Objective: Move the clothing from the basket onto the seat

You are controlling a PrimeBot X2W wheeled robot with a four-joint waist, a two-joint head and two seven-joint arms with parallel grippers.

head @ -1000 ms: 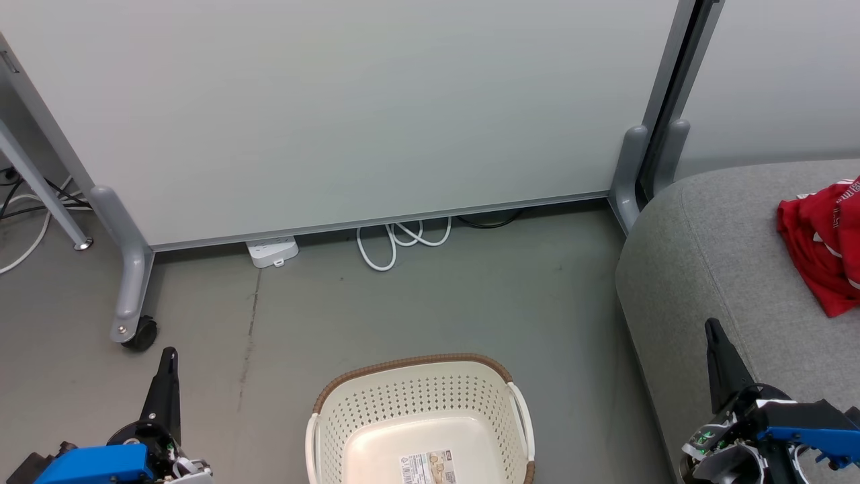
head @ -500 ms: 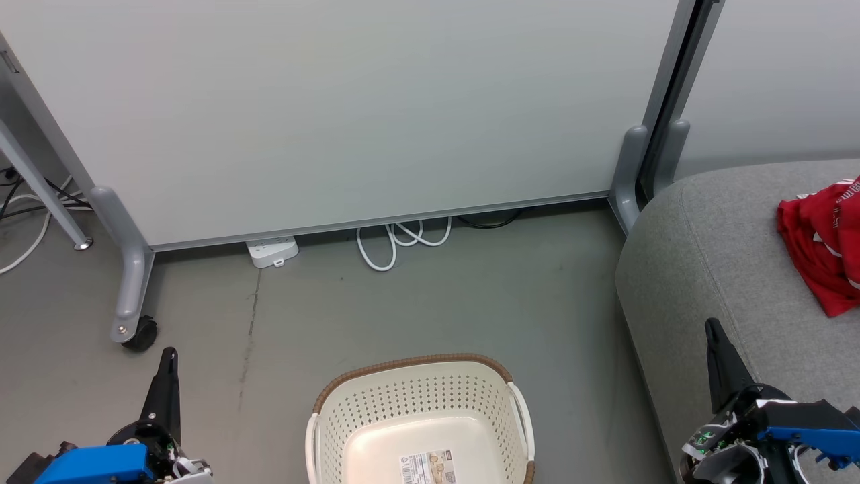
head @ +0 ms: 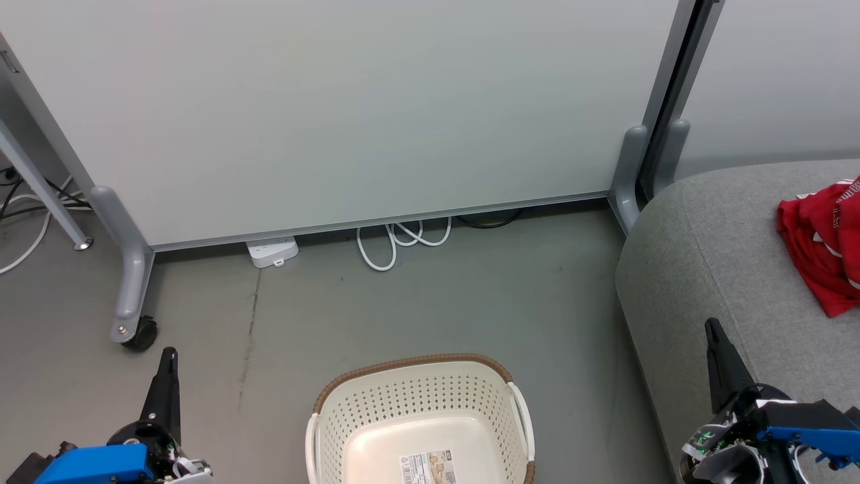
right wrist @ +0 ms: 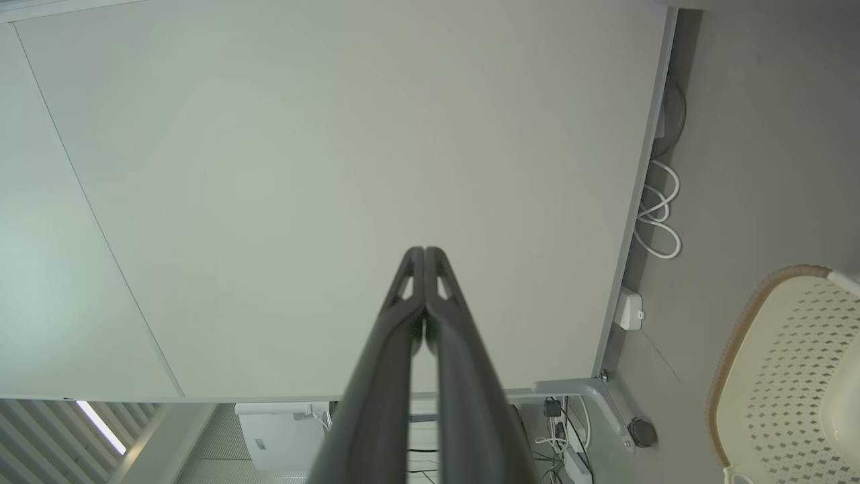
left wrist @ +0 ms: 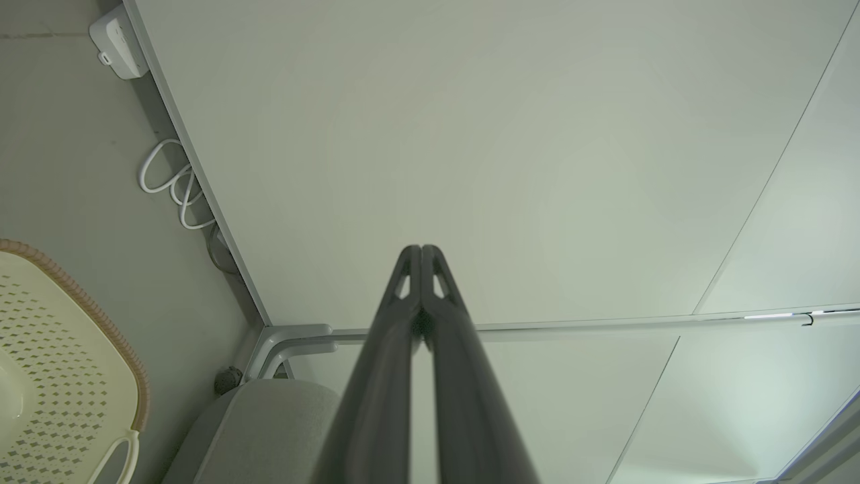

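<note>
Head view: cable (head: 396,243), power strip (head: 272,251) beyond basket (head: 410,361)

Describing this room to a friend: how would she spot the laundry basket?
Start at the pale partition; on the floor before it, left of the grey sofa, stands the basket. It alone is cream, perforated, brown-rimmed, a barcode label inside.

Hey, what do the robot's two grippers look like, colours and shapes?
The left gripper and right gripper match: two long, dark grey fingers tapering to tips, with small triangular cut-outs near the ends. Each sits on a black base with a bright blue housing and white fittings; small green spots show on the right base.
</note>
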